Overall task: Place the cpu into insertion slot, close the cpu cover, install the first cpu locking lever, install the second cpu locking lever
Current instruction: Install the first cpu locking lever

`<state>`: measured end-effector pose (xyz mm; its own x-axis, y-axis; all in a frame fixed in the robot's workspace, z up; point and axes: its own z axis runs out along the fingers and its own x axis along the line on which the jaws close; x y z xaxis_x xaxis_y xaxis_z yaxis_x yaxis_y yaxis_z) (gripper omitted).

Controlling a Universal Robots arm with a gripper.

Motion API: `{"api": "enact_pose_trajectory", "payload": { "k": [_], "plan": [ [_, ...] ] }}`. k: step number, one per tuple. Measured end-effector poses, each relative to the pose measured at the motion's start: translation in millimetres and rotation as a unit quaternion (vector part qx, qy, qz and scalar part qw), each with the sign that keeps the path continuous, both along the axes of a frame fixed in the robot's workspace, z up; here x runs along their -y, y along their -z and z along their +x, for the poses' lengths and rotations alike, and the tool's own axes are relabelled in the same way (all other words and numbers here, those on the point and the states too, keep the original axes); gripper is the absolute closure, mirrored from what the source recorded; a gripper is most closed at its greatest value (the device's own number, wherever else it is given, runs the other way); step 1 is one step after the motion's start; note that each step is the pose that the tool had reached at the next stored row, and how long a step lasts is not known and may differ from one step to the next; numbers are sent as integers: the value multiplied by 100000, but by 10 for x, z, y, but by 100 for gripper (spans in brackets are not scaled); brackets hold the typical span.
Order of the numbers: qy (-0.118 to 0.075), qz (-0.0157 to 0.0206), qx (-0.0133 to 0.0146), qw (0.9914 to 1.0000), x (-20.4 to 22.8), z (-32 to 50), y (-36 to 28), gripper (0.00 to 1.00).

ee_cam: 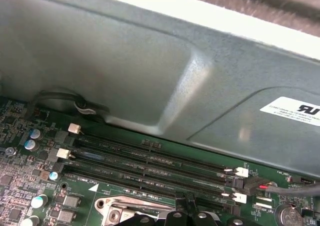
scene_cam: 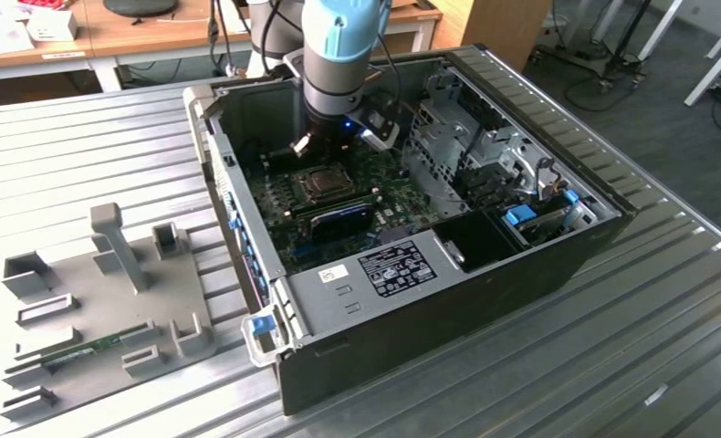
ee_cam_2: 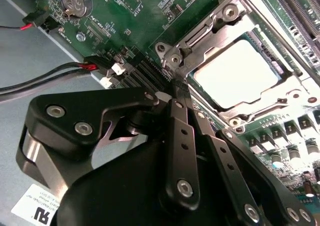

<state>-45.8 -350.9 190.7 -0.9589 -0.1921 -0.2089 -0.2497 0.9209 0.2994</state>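
1. One arm reaches down into an open computer case [scene_cam: 483, 182] that lies on its side on a ribbed metal surface [scene_cam: 93, 155]; in the exterior view the tool [scene_cam: 324, 151] sits low over the green motherboard [scene_cam: 360, 192], just beside the insertion slot [scene_cam: 324, 185].
2. In the second wrist view the cpu [ee_cam_2: 235, 73] lies flat in the insertion slot, its pale grey top showing through the window of the cpu cover [ee_cam_2: 210, 28].
3. That cover is down over the chip, its silvery frame lying around the chip's edges.
4. The tool's [ee_cam_2: 175, 88] black fingers [ee_cam_2: 179, 131] meet at their tips with no gap showing, so it is closed; the tips touch the board side of the socket frame near one corner, and I cannot tell whether anything thin is pinched between them.
5. In the first wrist view long black memory slots [ee_cam: 150, 161] run beside the socket, below the grey case wall [ee_cam: 150, 71].
6. On the exterior view's left, a grey fixture plate [scene_cam: 105, 301] with upright holders rests on the surface, well apart from the case.
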Motion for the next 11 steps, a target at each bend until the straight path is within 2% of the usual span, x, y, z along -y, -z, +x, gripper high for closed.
{"api": "enact_pose_trajectory", "payload": {
  "k": [7, 11],
  "plan": [
    [-4, 0, 0, 100000, 0, 0, -102, 90],
    [-4, 14, 10, 100000, -1, 1, -112, 90]
  ]
}}
